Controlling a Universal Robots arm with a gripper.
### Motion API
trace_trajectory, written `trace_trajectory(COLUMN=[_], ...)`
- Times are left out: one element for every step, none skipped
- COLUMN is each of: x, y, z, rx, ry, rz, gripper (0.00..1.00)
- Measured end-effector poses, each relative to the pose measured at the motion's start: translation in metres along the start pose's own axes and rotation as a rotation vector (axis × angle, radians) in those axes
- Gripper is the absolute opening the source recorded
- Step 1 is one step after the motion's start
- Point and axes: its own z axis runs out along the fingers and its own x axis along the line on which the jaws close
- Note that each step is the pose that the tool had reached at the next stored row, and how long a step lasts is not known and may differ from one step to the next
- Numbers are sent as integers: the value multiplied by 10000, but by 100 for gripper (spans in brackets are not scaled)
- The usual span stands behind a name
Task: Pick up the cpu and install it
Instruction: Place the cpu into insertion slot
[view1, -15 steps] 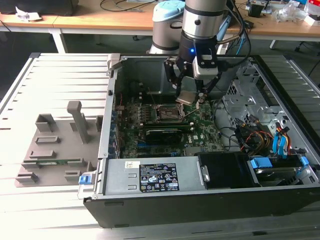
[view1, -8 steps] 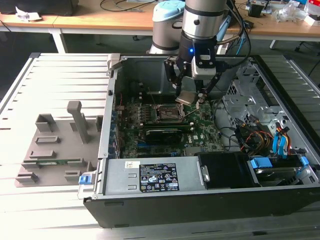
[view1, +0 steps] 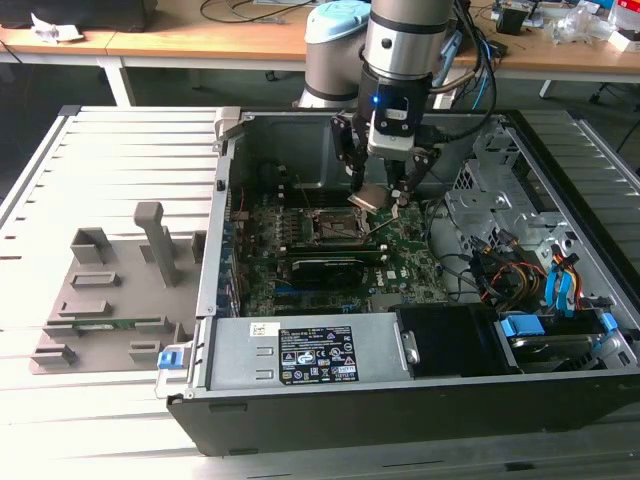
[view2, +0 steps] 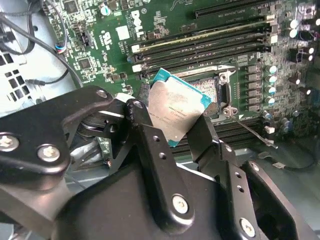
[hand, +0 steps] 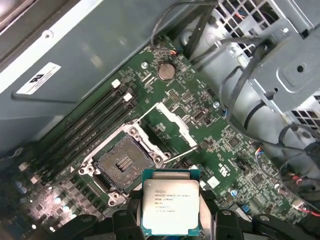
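End effector (view1: 378, 193) is closed on the cpu (view2: 177, 107), with its two black fingers (view2: 141, 112) clamping opposite edges of the chip. The cpu hangs tilted above the motherboard (hand: 215, 150) inside the open computer case (view1: 213, 260), metal top visible in both wrist views. The open socket (hand: 124, 161) lies near it, below. A grey fixture (view1: 110, 290) rests on the desk (view1: 60, 420) at the exterior view's left, well apart.

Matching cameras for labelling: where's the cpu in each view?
Exterior view: cpu tilted in the gripper, close by the socket.
Second wrist view: cpu held in the gripper, covering part of the socket.
First wrist view: cpu held in the gripper, beside the socket.
Shared landmark: the socket.
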Motion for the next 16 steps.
trace_trajectory(x=[0, 0, 0, 0, 0, 0, 0, 0, 0, 0, 0, 0, 0, 0, 0, 1], y=[0, 0, 0, 1, 0, 0, 0, 1, 1, 1, 1, 1, 1, 1, 1, 1], z=[2, 4, 5, 6, 7, 8, 9, 12, 13, 14, 15, 16, 17, 19, 20, 20], rx=[8, 16, 20, 26, 43, 47, 50, 59, 64, 69, 75, 80, 85, 91, 97, 100], ry=[11, 27, 31, 34, 42, 50, 55, 74, 84, 94, 104, 115, 126, 137, 149, 155], rz=[205, 470, 570, 678, 934, 1052, 1149, 1465, 1635, 1793, 1964, 2143, 2309, 2501, 2695, 2795], gripper=[55, 55, 55, 55, 55, 55, 55, 55, 55, 55, 55, 55, 55, 55, 55, 55])
